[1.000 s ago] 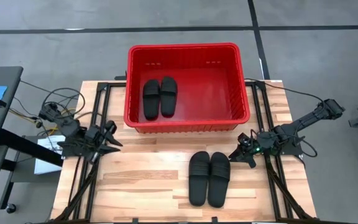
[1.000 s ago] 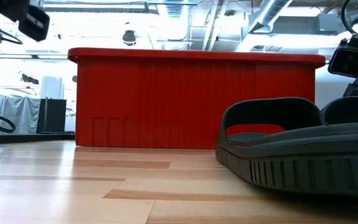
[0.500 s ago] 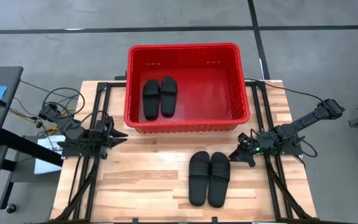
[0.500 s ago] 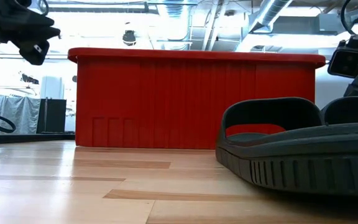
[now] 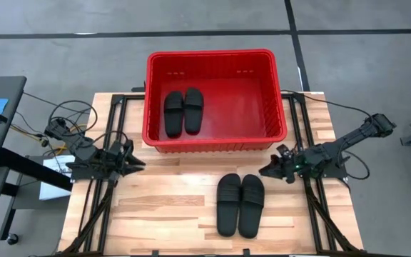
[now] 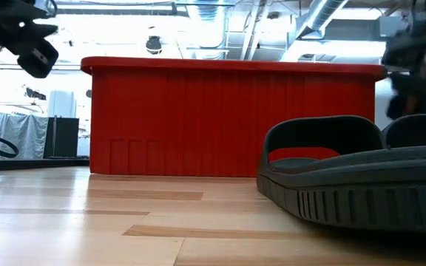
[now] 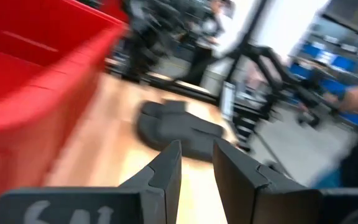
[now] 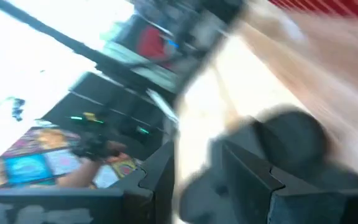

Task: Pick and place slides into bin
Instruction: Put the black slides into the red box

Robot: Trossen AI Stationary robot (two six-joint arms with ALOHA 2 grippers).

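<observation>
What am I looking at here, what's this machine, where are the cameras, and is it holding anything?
It is a two-armed robot at a wooden table. One camera looks straight down, one sits at table height, and one rides on each wrist. The left gripper waits at the table's left edge; the right gripper hovers beside the two black slides on the table. Each has two fingers, slightly apart, holding nothing. Another pair of slides already lies in the red bin.
</observation>
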